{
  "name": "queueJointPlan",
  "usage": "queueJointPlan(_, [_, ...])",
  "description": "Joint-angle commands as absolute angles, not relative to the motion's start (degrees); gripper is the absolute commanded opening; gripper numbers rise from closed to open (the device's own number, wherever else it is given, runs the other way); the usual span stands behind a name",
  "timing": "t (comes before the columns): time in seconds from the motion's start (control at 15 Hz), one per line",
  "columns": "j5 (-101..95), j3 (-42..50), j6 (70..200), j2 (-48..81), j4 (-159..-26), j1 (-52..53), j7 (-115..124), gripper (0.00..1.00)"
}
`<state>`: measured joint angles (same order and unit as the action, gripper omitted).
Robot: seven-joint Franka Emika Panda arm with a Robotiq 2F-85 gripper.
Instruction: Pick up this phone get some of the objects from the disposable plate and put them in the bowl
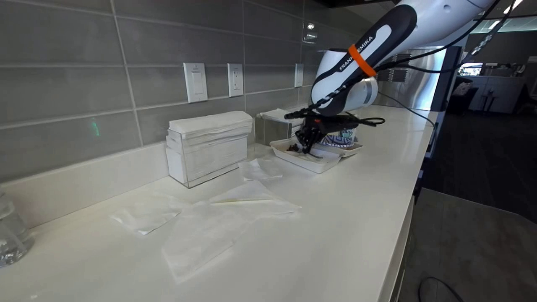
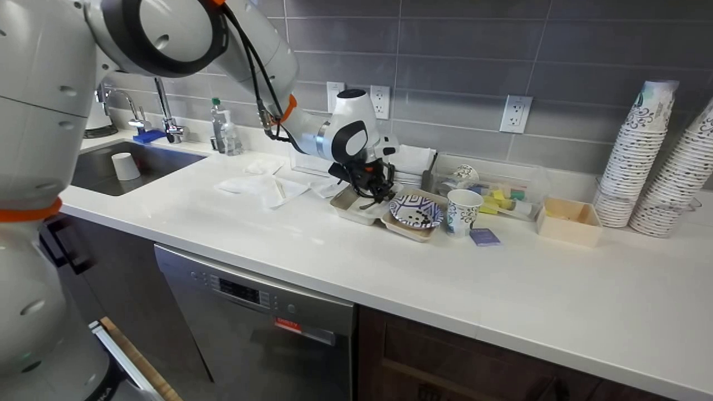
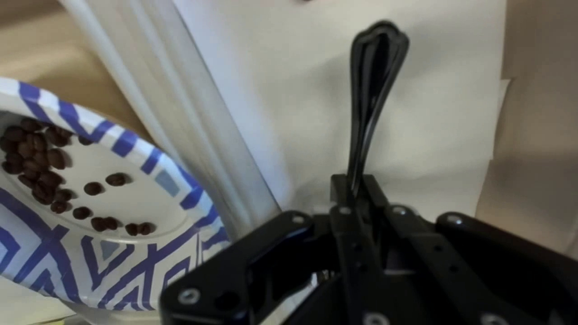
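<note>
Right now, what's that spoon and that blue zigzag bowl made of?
The spoon looks like dark, shiny plastic: pale glints line its edges. The bowl is probably paper, slightly glossy: its printed pattern seems to break at little rim folds.

Can't make out head of spoon [image 3: 362,108] in wrist view, blocked by claw [image 3: 356,187]. Lost L side of bowl [image 3: 144,266] off edge there, so can't count beans [image 3: 48,179]. Can't ID or count dark bits [image 1: 293,148] in tray [image 1: 318,167] in an exterior view, blurry + too small. Can't read dishwasher display [image 2: 240,291], too tiny. Missing part of RH cup stack [image 2: 677,175], cropped at R edge.
</note>
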<state>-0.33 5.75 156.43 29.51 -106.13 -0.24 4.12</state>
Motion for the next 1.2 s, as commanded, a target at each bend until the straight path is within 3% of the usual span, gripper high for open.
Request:
queueJointPlan(0.0, [-4.3,9.2,163.4,28.7,-108.4,2.4,8.5,0.02])
queueJointPlan(0.87, [-13.7,14.5,160.1,22.8,-110.3,6.3,11.1,0.02])
queueJointPlan(1.13, [-18.1,17.4,152.0,21.5,-109.0,7.6,15.0,0.02])
